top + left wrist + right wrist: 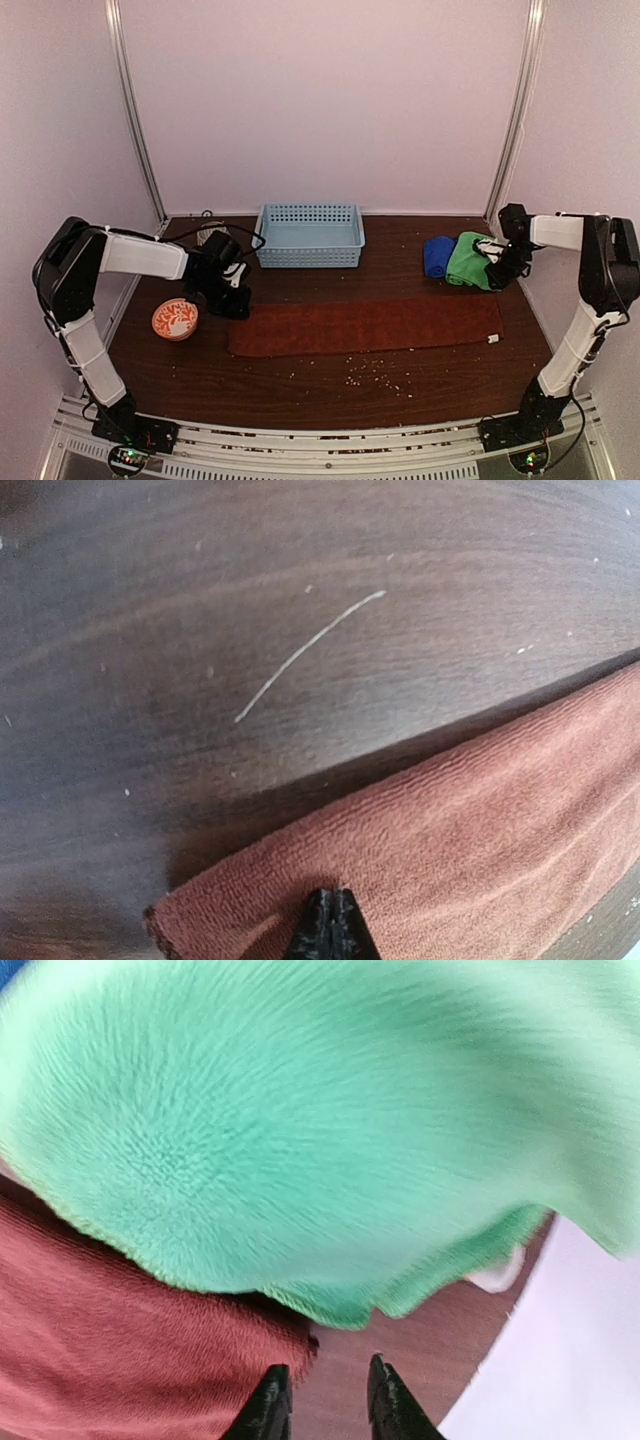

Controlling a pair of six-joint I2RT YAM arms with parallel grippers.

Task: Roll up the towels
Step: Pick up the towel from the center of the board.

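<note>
Left claw [330, 925] sits pressed shut at the left end of the rust-red towel [365, 325], which lies flat mid-frame on the desk [300, 385]. Right claw [327, 1390], narrowly parted, hovers by the green towel [466, 262]. A good roll likely needs a tight first turn with square edges.

Towels as I see them
Rust-red towel [370, 325] lies flat, a long strip across centre; green towel [468, 260] and blue towel [437, 256] sit rolled up, touching, far right.
</note>
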